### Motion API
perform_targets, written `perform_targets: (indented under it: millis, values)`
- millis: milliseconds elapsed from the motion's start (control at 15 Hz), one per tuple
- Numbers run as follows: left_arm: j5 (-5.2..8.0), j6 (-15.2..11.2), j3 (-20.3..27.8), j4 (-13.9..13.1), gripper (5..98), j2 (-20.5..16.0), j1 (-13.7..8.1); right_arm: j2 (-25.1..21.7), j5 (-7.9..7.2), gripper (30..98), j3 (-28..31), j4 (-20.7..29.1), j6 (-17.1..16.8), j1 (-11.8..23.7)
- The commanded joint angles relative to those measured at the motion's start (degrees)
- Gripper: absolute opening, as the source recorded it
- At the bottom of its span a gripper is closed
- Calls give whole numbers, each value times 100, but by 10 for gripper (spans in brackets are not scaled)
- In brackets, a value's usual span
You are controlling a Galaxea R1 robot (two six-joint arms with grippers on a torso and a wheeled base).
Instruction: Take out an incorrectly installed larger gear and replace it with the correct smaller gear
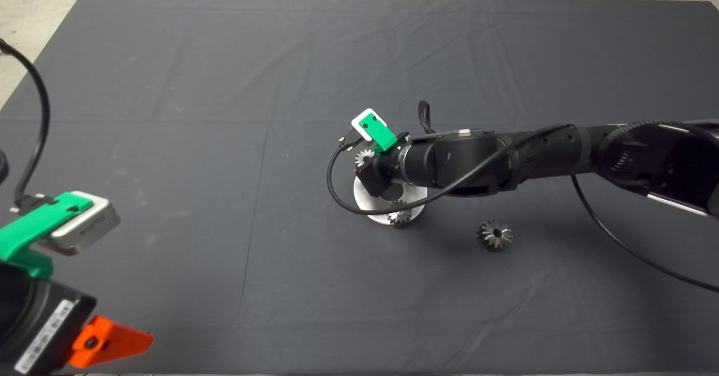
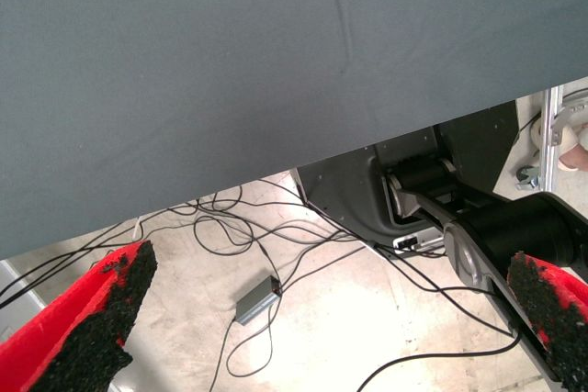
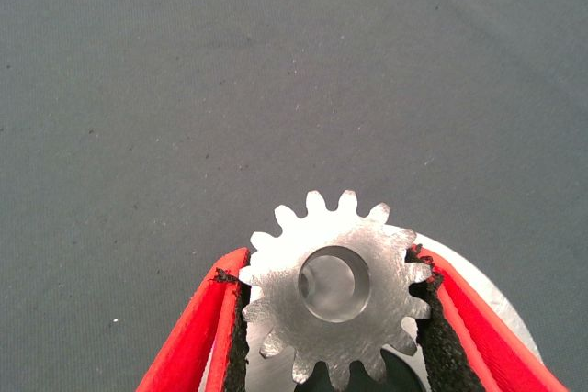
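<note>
a: right wrist view has the right claw [image 3: 333, 305] closed in on the smaller gear [image 3: 333, 286], a black pad [image 3: 235, 323] pressed to the teeth on each side, gear flat over the round silver plate [image 3: 487, 296].

b: and from above? the right arm [image 1: 505, 154] reaches in from three o'clock, hiding most of that plate [image 1: 362, 199] near the middle of the surface [image 1: 224, 84].

a: one more small gear there, at the plate's five o'clock edge [image 1: 400, 216].

b: the larger gear [image 1: 495, 235] lies alone on the mat, off at the plate's four o'clock, well clear.

a: left claw [image 1: 107, 339] waits at the lower left, fingers [image 2: 96, 323] spread wide, gripping nothing, cables [image 2: 248, 245] on the floor beyond.
</note>
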Motion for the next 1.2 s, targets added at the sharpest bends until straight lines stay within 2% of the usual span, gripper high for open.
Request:
perform_targets:
  millis: [0,1133]
  values:
    - [14,-16,69,-91,982,-11,-31,-13,93,403,10,147,-20,135]
    - [-3,-25,69,-91,982,-20,-31,119,115,403,-78,472,-15,135]
